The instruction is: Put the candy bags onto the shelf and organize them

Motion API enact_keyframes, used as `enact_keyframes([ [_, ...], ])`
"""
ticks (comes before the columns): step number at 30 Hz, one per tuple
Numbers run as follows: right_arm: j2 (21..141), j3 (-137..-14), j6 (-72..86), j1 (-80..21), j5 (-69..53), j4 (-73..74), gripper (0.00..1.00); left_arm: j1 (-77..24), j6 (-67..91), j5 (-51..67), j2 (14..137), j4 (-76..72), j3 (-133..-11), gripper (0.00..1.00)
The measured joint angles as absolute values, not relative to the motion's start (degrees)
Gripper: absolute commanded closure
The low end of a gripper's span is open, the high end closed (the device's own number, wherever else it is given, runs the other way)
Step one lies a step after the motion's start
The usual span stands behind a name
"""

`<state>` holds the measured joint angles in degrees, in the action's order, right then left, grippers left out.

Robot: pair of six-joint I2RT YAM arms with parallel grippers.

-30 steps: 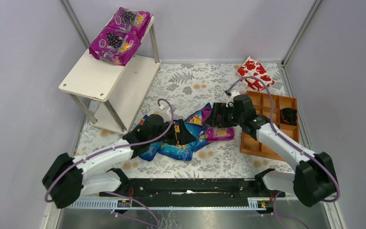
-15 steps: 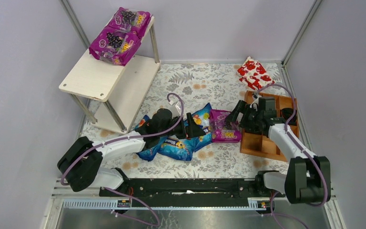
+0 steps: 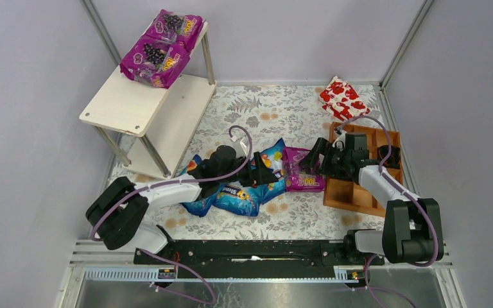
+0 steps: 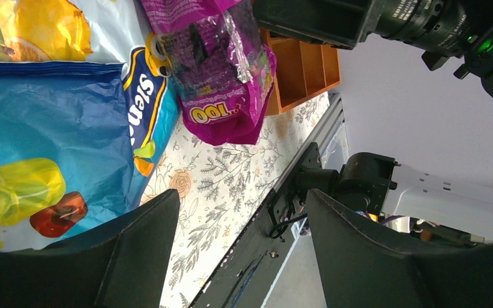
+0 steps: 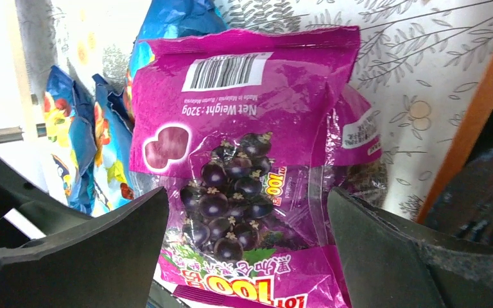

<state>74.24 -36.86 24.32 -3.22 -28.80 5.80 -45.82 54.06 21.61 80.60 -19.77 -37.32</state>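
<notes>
top view / shelf: the shelf [image 3: 125,102] is at the far left, with two purple candy bags [image 3: 162,45] one behind the other at the far end of its top board
top view / table: the blue candy bags [image 3: 234,196] are in a loose overlapping pile mid-table [image 3: 263,109], and the third purple bag [image 3: 303,174] touches their right edge
top view / tray: the brown tray [image 3: 352,194] is just right of that bag, with a dark item [image 3: 390,156] in a far-right compartment; a red-and-white package [image 3: 345,99] lies behind it
top view / hands: left hand [image 3: 266,172] is over the blue pile, right hand [image 3: 311,159] at the third purple bag's tray side
left wrist: left hand [image 4: 242,196] is spread wide and pinching nothing, with blue candy bags [image 4: 58,128] and bare table below; the third purple bag [image 4: 224,83] and brown tray [image 4: 302,70] are past them
right wrist: right hand [image 5: 247,196] is spread wide with the third purple bag [image 5: 250,147] framed between its fingers, can't tell if they touch; blue candy bags [image 5: 77,141] are beyond
</notes>
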Motion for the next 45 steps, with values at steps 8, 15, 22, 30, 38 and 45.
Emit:
enact_keyframes([
  [8, 74.2, -34.1, 26.0, -3.4, -31.9, 0.1, 0.00, -45.8, 55.3, 20.8, 89.1, -19.6, -45.3, 0.29],
  [15, 73.6, -33.4, 27.0, -3.4, -32.6, -1.1, 0.00, -47.9, 54.1, 18.3, 95.2, -18.2, -53.7, 0.28],
  [22, 71.7, -32.3, 27.3, -3.6, -32.7, -1.6, 0.00, -52.1, 52.5, 12.9, 100.1, -14.4, -58.4, 0.36],
  [30, 70.7, -31.7, 27.3, -3.8, -32.9, -2.0, 0.00, -53.0, 52.8, 6.6, 100.7, -12.8, -58.4, 0.44],
  [38, 70.4, -31.0, 27.3, -3.8, -33.1, -2.8, 0.00, -53.0, 53.2, 5.3, 103.7, -13.8, -58.6, 0.38],
  [45, 69.5, -30.5, 27.3, -3.8, -32.8, -3.2, 0.00, -53.0, 53.8, 5.7, 105.1, -14.3, -59.8, 0.67],
])
